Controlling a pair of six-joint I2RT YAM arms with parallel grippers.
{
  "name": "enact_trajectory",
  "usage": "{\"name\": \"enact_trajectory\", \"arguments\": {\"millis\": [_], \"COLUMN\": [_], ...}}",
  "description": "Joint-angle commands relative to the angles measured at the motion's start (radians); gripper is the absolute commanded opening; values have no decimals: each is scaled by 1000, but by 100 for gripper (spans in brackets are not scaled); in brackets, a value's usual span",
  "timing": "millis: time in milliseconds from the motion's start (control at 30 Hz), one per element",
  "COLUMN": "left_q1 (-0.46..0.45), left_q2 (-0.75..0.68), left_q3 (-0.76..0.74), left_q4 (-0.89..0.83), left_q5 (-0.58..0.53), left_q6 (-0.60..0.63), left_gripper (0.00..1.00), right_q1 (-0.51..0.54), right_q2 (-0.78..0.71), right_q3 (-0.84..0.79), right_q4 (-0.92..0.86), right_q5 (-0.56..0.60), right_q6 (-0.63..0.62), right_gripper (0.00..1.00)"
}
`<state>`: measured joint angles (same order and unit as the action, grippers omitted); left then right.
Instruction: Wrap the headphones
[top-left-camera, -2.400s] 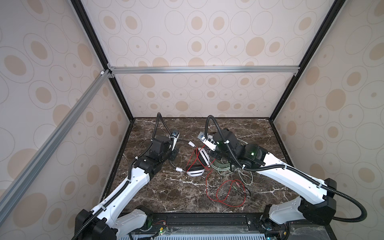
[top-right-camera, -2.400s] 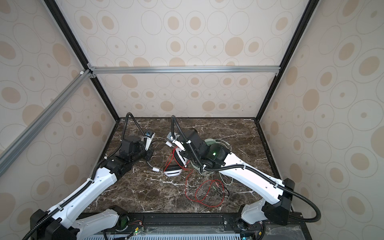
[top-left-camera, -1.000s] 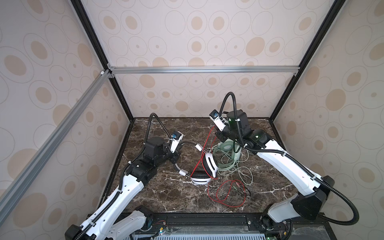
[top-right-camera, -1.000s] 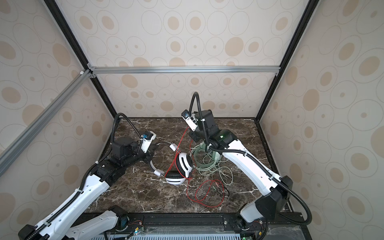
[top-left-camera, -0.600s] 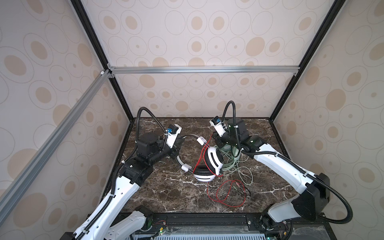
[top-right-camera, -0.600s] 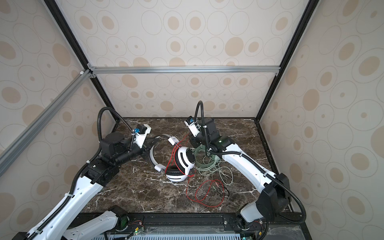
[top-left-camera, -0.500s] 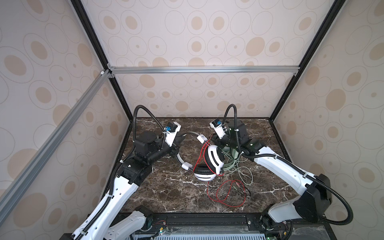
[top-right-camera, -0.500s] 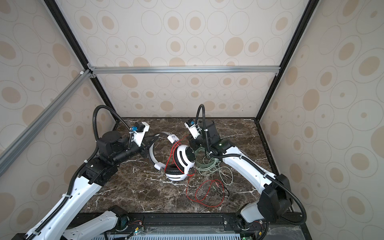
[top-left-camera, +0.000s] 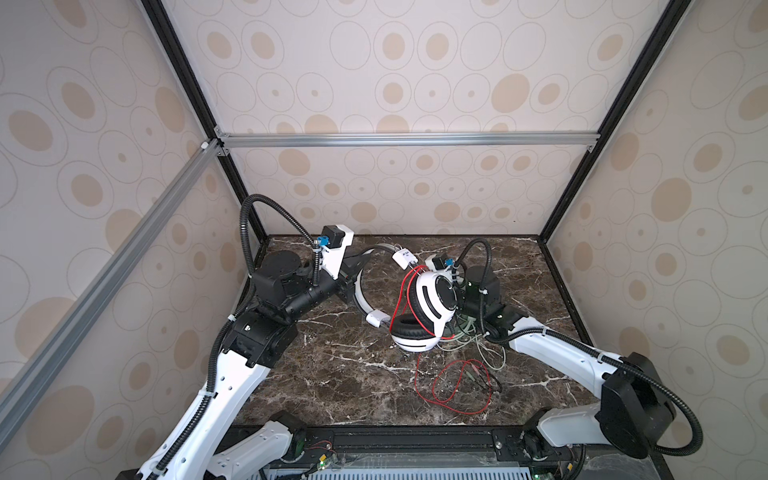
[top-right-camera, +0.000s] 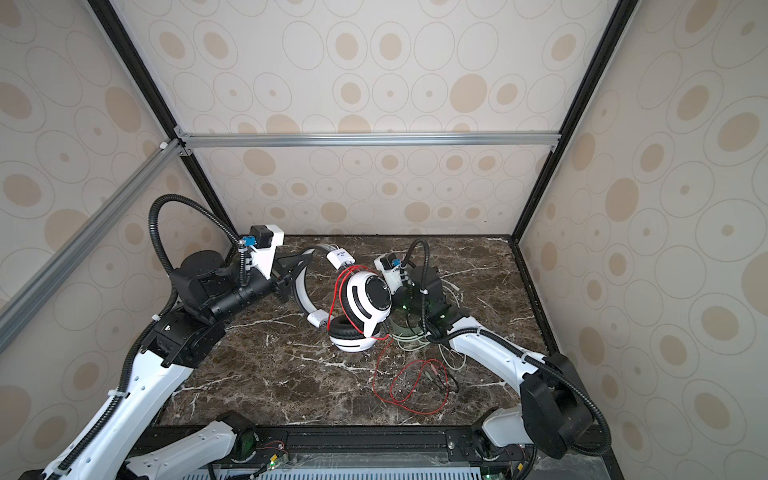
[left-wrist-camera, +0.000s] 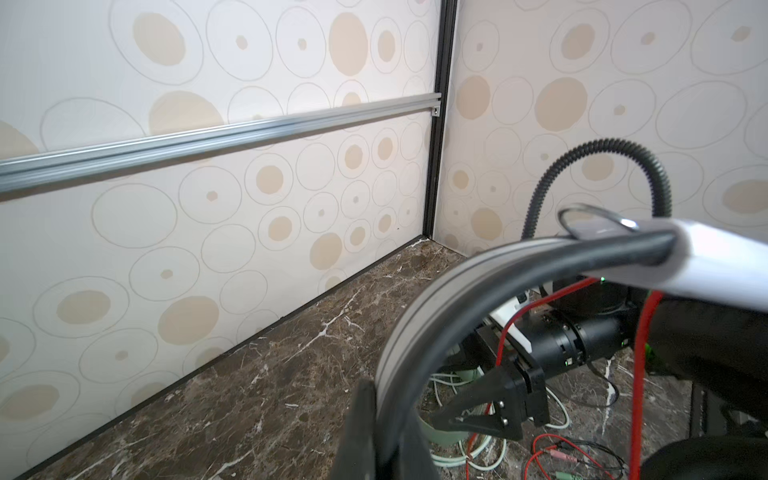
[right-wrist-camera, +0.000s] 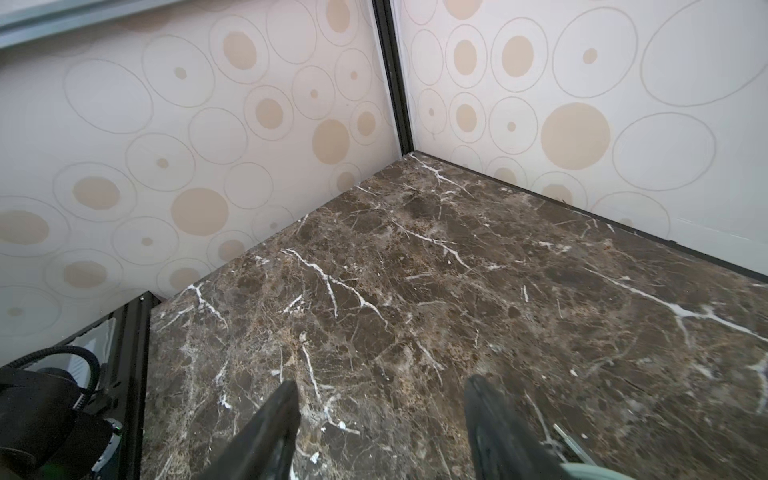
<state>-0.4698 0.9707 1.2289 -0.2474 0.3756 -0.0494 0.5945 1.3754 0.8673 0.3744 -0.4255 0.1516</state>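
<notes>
There are two headsets. The white headset (top-left-camera: 432, 301) (top-right-camera: 368, 301) is near the middle of the counter (top-left-camera: 332, 374). It has two ear cups (top-left-camera: 409, 330). One lies on the counter with its black pad facing up. The other stands up above it and leans on it. The headband (top-left-camera: 358, 297) curves away to the left and is lifted off the counter.

The left claw (top-left-camera: 356, 268) (left-wrist-camera: 384, 419) is clenched on that headband. The left wrist view shows the band squeezed between its two black fingers.

There is one red cord (top-left-camera: 453, 392) (top-right-camera: 415, 386). It goes around the raised ear cup a few times. Then it drops down and lies in loose loops on the counter, nearer the front. Two small plugs (left-wrist-camera: 559, 457) lie by those loops.

The green headset (left-wrist-camera: 442, 436) lies just to the right of the white one. In both top views it is mostly hidden under the right arm. Its green cord (top-left-camera: 492, 357) (top-right-camera: 455, 361) lies in loose loops on the counter, right beside the red loops.

The right claw (right-wrist-camera: 380, 415) is released. Its two fingers are wide apart, with only bare counter between them. In both top views it is hidden behind the raised ear cup. In the left wrist view it is low, just over the green headset.

Two white and black arms reach in from the front. Three walls with round spots stand around the counter. Two silver bars (top-left-camera: 407, 139) run along the walls.
</notes>
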Motion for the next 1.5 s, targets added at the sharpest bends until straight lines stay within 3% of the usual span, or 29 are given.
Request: {"name": "enact_trajectory", "arguments": {"millis": [0, 133, 833, 1133, 1467], "left_q1": [-6, -6, -2, 6, 23], "left_q2": [-2, 15, 125, 146, 204], "left_q3": [78, 121, 283, 264, 249], "left_q4": [77, 76, 107, 141, 175], "left_q5": [-1, -45, -266, -437, -549], "left_q6": [-75, -113, -273, -316, -296], "left_gripper": [0, 0, 0, 0, 0], "right_q1": [-2, -1, 32, 135, 374], "right_q2": [39, 97, 261, 164, 30], "right_q3": [-51, -82, -213, -207, -177], "right_q4": [178, 240, 393, 150, -187], "right_q5": [-46, -46, 15, 197, 526], "right_q6": [93, 120, 197, 55, -128], "right_gripper": [65, 62, 27, 1, 0]}}
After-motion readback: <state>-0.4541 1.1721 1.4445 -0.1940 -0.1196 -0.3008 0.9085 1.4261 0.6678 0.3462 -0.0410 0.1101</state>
